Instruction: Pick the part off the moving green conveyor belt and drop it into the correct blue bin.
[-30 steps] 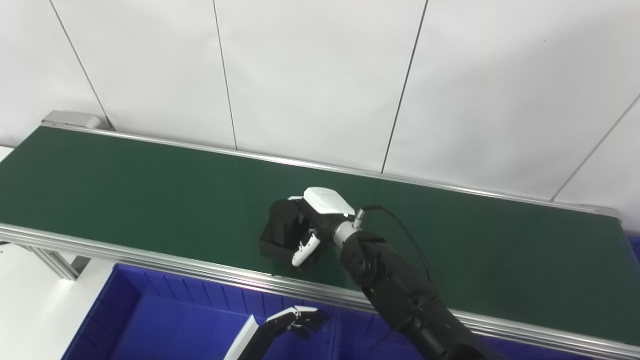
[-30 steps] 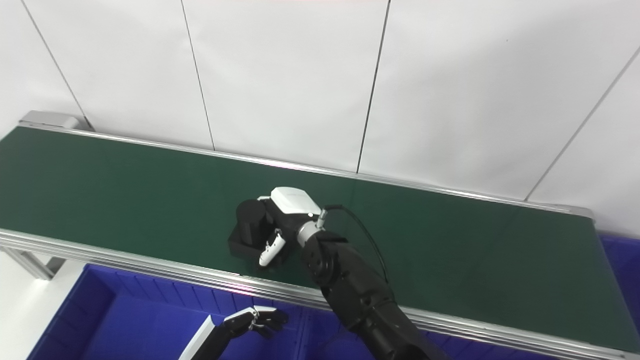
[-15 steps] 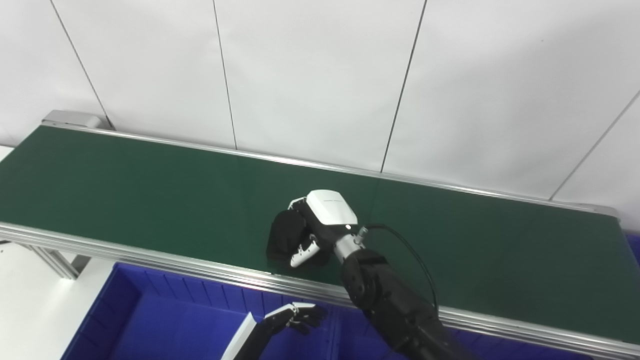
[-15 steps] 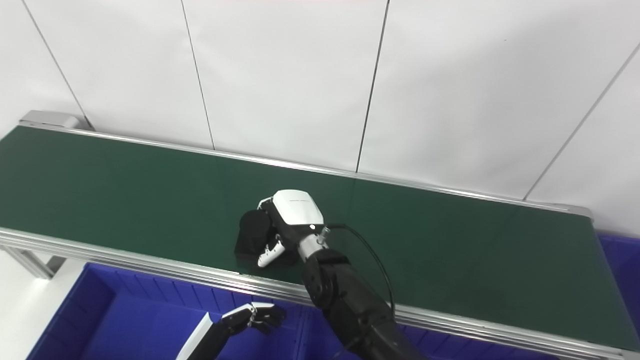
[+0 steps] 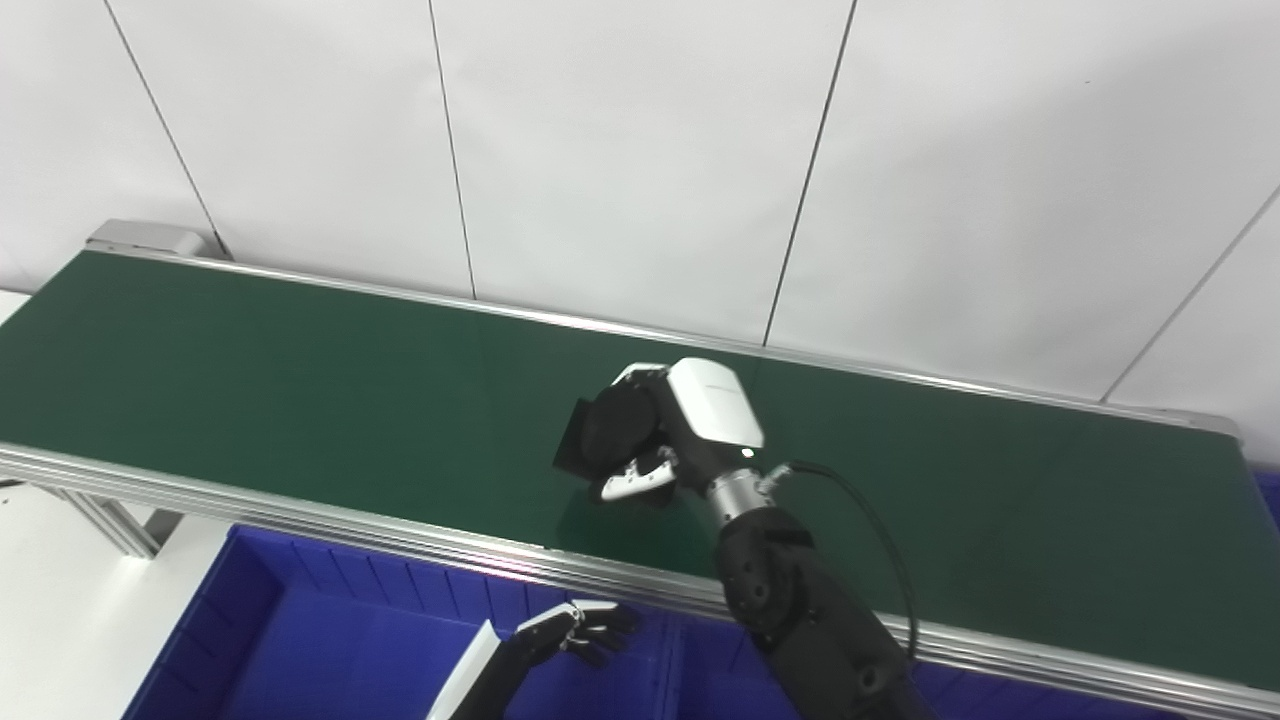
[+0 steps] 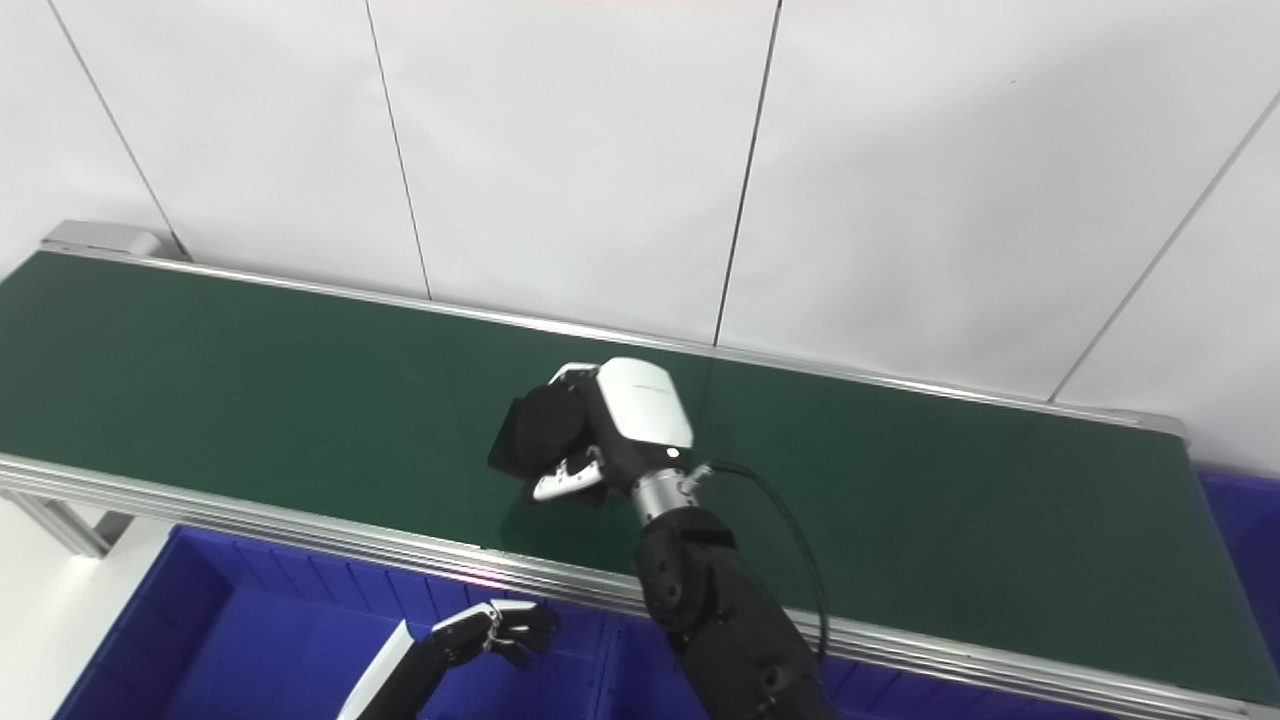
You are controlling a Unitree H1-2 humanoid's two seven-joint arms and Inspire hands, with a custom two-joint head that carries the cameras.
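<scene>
Left eye view: the right hand (image 5: 680, 440) has its fingers (image 5: 628, 482) clamped on the black part (image 5: 605, 438), which looks lifted just clear of the green belt (image 5: 250, 370). The job now, I'd say, is carrying it near, over the rail, without loosening. Below, the left hand (image 5: 575, 632) hangs over the blue bin (image 5: 300, 620), fingers curled, empty.

Right eye view: the part (image 6: 540, 432) sits tilted in the hand (image 6: 615, 430), so keep the wrist steady and release only once it's fully over the bin (image 6: 230, 610). Which bin is correct, I can't tell.
</scene>
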